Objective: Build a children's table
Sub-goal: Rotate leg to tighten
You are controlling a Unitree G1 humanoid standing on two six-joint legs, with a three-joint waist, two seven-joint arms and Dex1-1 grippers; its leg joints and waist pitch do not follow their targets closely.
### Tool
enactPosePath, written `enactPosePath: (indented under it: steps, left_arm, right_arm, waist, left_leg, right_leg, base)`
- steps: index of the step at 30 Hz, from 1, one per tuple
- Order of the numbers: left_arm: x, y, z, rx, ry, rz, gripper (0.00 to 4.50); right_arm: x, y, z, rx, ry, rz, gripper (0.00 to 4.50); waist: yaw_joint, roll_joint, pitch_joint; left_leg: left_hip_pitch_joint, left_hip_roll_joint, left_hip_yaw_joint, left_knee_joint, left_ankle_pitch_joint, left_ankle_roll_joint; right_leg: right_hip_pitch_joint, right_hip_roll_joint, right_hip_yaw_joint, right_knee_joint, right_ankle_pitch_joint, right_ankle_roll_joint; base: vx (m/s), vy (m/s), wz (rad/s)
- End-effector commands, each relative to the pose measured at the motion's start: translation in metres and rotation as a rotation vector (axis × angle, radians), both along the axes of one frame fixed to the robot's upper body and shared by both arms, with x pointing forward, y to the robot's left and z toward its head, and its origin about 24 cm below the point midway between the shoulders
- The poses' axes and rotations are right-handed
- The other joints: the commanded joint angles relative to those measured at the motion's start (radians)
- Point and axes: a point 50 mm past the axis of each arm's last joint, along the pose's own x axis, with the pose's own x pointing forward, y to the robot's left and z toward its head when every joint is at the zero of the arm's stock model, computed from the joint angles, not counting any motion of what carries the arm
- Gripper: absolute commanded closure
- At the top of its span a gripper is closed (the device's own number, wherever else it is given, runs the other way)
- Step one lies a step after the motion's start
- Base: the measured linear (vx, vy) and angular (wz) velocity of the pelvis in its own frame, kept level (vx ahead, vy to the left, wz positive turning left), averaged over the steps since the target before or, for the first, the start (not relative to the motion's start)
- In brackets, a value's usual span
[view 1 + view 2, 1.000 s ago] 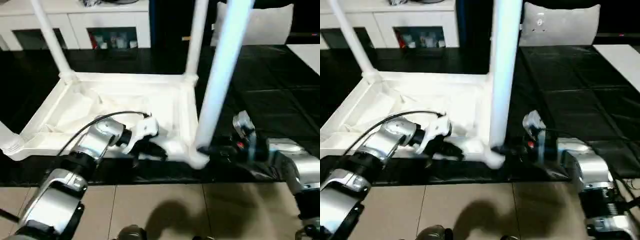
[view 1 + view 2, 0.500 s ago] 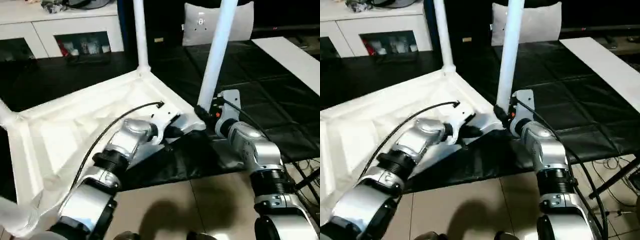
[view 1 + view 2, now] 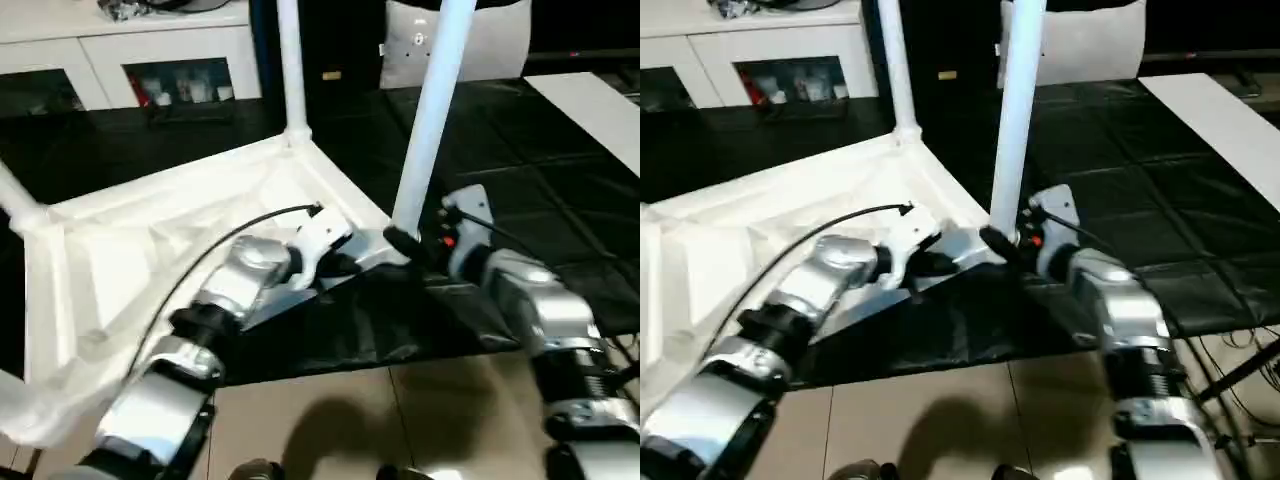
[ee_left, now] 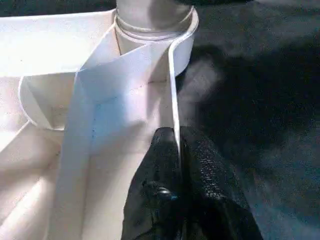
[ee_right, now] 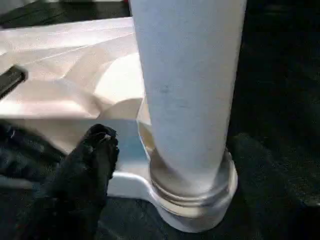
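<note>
Upside down on the black floor mat [image 3: 520, 190] lies the children's table, its white top [image 3: 140, 250] showing the ribbed underside and its legs pointing up. One leg [image 3: 432, 110] rises from the round socket [image 5: 192, 192] at the corner nearest the robot's arms, another leg [image 3: 291, 65] stands at the far corner, and a third leg [image 3: 18, 195] slants up at the left edge of the head view. A fourth corner socket [image 3: 30, 420] sits low at the left, just above the tiled floor [image 3: 330, 420].

The left gripper [image 4: 177, 145] is pressed together on the thin upright rim [image 4: 172, 85] of the top, one black finger on each side of it, just beside the near corner socket. Its silver forearm [image 3: 240, 285] reaches across the underside, with a black cable [image 3: 215, 245] arching over it.

The right gripper [image 3: 405, 243] sits at the foot of the near leg, on the mat side. One finger [image 5: 90, 165] shows beside the socket without touching the leg; the frames do not show its fingers clamped on anything, and how far apart they stand I cannot tell.

Beyond the mat stand a white cabinet with glass doors [image 3: 150, 70] and a grey cushion [image 3: 490, 45].
</note>
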Motion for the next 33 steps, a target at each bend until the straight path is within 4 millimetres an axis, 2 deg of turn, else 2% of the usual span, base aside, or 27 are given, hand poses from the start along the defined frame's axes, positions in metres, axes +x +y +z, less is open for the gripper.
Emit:
enactPosePath:
  steps: [1, 6, 7, 10, 14, 16, 21, 27, 28, 33]
  left_arm:
    - [-0.006, 0.001, -0.002, 0.019, 0.008, -0.087, 4.50]
    - [-0.011, 0.012, -0.001, 0.043, 0.002, -0.223, 4.50]
    - [-0.013, 0.017, 0.000, 0.064, 0.001, -0.286, 4.50]
    - [-0.018, 0.024, -0.001, 0.095, 0.022, -0.378, 4.50]
    - [-0.022, 0.028, 0.000, 0.095, 0.039, -0.443, 4.50]
    - [-0.024, 0.031, 0.000, 0.104, 0.063, -0.474, 4.50]
    - [-0.025, 0.037, 0.001, 0.110, 0.085, -0.496, 4.50]
    - [-0.025, 0.036, 0.001, 0.092, 0.087, -0.497, 4.50]
    - [-0.025, 0.036, 0.001, 0.086, 0.092, -0.496, 4.50]
    - [-0.023, 0.033, 0.001, 0.062, 0.106, -0.447, 4.50]
  right_arm:
    - [-0.003, 0.000, 0.007, 0.020, -0.029, 0.087, 0.29]
    - [-0.012, -0.012, 0.010, -0.039, -0.020, 0.252, 0.22]
    - [-0.016, -0.014, 0.011, -0.041, -0.015, 0.326, 0.47]
    - [-0.022, -0.012, 0.011, -0.023, 0.002, 0.422, 0.60]
    - [-0.030, -0.008, 0.008, 0.000, 0.046, 0.532, 1.02]
    - [-0.032, -0.008, 0.007, -0.007, 0.041, 0.562, 1.20]
    - [-0.038, -0.007, 0.007, 0.031, 0.078, 0.627, 1.56]
    - [-0.042, -0.004, 0.006, 0.053, 0.110, 0.663, 1.95]
    - [-0.043, -0.003, 0.005, 0.060, 0.120, 0.671, 2.17]
    - [-0.046, 0.002, 0.005, 0.090, 0.136, 0.681, 2.33]
  waist:
    - [0.007, -0.009, -0.083]
    - [0.019, -0.009, -0.082]
    - [0.021, -0.013, -0.083]
    - [0.029, -0.009, -0.083]
    - [0.037, -0.008, -0.084]
    - [0.047, -0.010, -0.084]
    - [0.049, -0.012, -0.081]
    - [0.050, -0.014, -0.083]
    - [0.050, -0.013, -0.083]
    - [0.052, -0.015, -0.081]
  left_leg:
    - [0.015, 0.052, -0.016, -0.064, -0.253, 0.083]
    - [0.019, 0.056, -0.015, -0.065, -0.282, 0.074]
    - [0.019, 0.056, -0.015, -0.065, -0.282, 0.077]
    - [0.019, 0.059, -0.016, -0.066, -0.281, 0.074]
    - [0.023, 0.063, -0.015, -0.066, -0.283, 0.072]
    - [0.023, 0.064, -0.015, -0.067, -0.277, 0.070]
    - [0.020, 0.062, -0.016, -0.068, -0.289, 0.063]
    - [0.021, 0.063, -0.016, -0.067, -0.263, 0.064]
    - [0.021, 0.063, -0.016, -0.067, -0.265, 0.063]
    - [0.022, 0.063, -0.015, -0.068, -0.265, 0.063]
  right_leg:
    - [0.062, -0.070, 0.050, -0.066, -0.331, -0.186]
    - [0.059, -0.071, 0.051, -0.068, -0.363, -0.186]
    - [0.060, -0.072, 0.051, -0.068, -0.367, -0.185]
    - [0.057, -0.074, 0.053, -0.065, -0.368, -0.191]
    - [0.054, -0.074, 0.055, -0.063, -0.354, -0.204]
    - [0.054, -0.076, 0.057, -0.062, -0.356, -0.206]
    - [0.057, -0.078, 0.057, -0.063, -0.387, -0.197]
    - [0.055, -0.078, 0.058, -0.063, -0.390, -0.190]
    - [0.054, -0.077, 0.057, -0.063, -0.386, -0.193]
    - [0.054, -0.077, 0.058, -0.064, -0.394, -0.189]
  base:
    - [0.000, 0.000, 0.00]
    - [0.000, 0.000, 0.00]
    - [0.000, 0.000, 0.00]
    - [0.000, 0.000, 0.00]
    - [0.000, 0.000, 0.00]
    - [0.000, 0.000, 0.00]
    - [0.000, 0.000, 0.00]
    - [0.000, 0.000, 0.00]
    - [0.000, 0.000, 0.00]
    - [0.000, 0.000, 0.00]
